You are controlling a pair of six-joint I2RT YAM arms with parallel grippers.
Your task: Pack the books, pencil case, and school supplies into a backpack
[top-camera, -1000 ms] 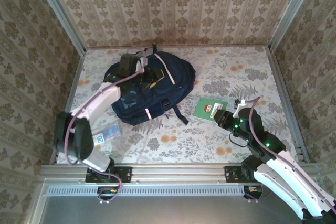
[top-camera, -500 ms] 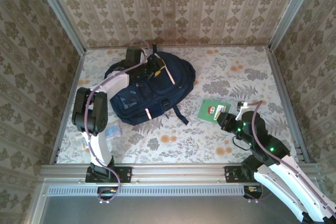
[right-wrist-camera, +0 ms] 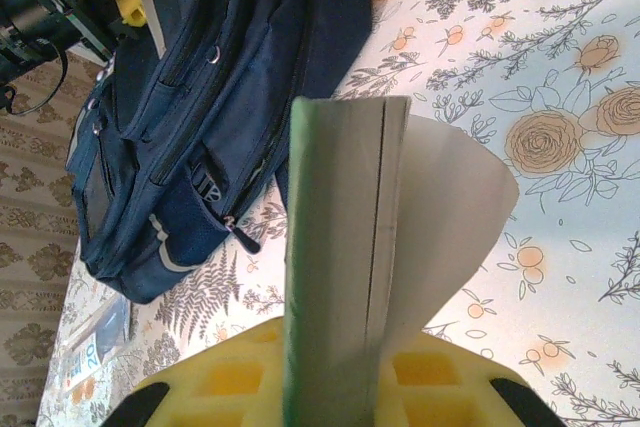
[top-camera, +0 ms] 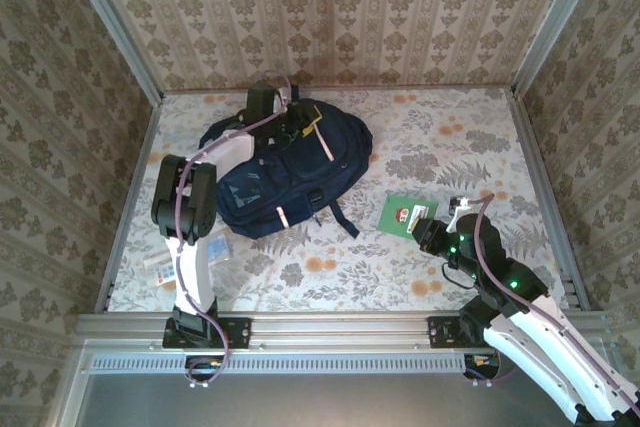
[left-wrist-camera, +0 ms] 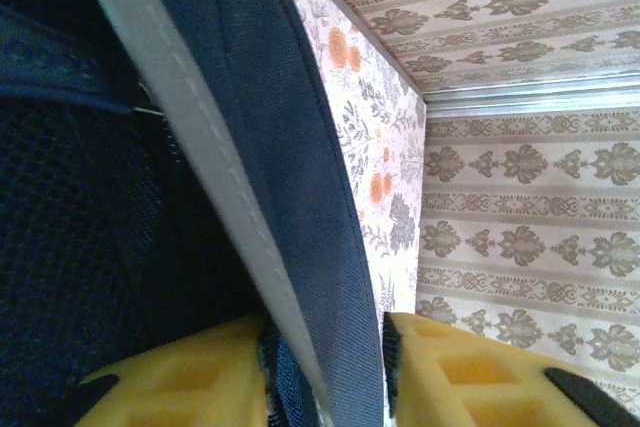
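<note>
Sprawling toward the surface's far left corner: navy backpack [top-camera: 290, 172], wearing pale pink stripes and grey patches. Closing on its striped fabric edge, left gripper [left-wrist-camera: 325, 359], close up in the left wrist view. Grasping the small green book [top-camera: 405, 213] near the right edge, right gripper [right-wrist-camera: 335, 382]; cover picture showing from above, white page fanning out in the right wrist view.

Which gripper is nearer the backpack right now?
Left. The left gripper is on the backpack, fingers either side of its striped top edge. The right gripper holds the green book off the backpack's right side, clear of it.
</note>
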